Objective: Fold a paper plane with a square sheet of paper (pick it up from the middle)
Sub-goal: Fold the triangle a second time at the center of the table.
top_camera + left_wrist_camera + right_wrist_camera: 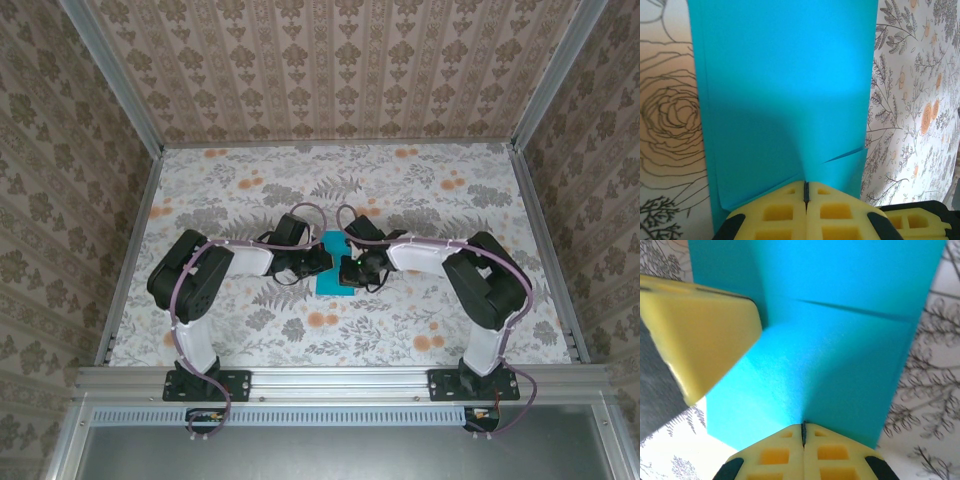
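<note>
The square sheet of paper [331,283] is teal-blue and lies mid-table between my two arms. My left gripper [322,262] comes in from the left and my right gripper [347,268] from the right, meeting over it. In the left wrist view the paper [785,85] rises in a ridge that runs into the seam of the left gripper [806,192], which is shut on it. The right gripper [803,435] is shut the same way on a ridge of the paper [840,340]. A slanted fold edge crosses the sheet. The left gripper's yellow finger [705,335] stands close at upper left.
The floral tabletop [420,200] is fenced by metal rails at left [135,240] and right [545,240] and patterned walls behind. Open table lies beyond and to both sides of the paper. The arm bases [205,380] sit on the near rail.
</note>
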`<control>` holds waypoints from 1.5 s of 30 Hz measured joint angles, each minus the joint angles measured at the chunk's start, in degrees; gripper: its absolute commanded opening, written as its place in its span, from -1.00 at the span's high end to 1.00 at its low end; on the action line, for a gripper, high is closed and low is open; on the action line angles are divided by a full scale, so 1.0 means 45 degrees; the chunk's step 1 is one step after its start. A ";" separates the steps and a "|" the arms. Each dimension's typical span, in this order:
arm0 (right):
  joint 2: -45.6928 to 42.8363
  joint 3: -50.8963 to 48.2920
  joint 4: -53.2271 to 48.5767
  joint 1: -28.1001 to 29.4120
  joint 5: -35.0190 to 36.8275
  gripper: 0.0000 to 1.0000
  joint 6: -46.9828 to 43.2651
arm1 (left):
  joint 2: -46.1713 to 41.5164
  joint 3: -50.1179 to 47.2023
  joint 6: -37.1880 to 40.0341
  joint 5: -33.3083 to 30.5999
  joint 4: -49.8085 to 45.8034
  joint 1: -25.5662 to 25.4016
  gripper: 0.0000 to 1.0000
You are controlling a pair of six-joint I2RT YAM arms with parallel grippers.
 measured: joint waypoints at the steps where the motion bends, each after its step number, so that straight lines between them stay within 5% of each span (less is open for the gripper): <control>1: -0.0136 -0.0170 0.0010 0.0000 0.0005 1.00 -0.0019 | -0.0005 -0.0019 0.0000 0.0005 0.0044 0.0000 1.00; 18: -0.2817 -0.2025 -0.0646 -0.0583 -0.0078 1.00 -0.0384 | 0.0000 0.0151 0.0000 0.0058 -0.0165 0.0000 1.00; 32: 0.0199 -0.0495 0.1515 -0.0248 -0.1870 1.00 -0.0136 | -0.0010 0.0214 -0.0087 -0.0092 -0.0379 -0.0049 1.00; 45: -0.0024 -0.1753 0.3147 -0.1001 -0.2963 1.00 -0.0583 | -0.0141 -0.0010 -0.0097 -0.0437 -0.0185 -0.0155 1.00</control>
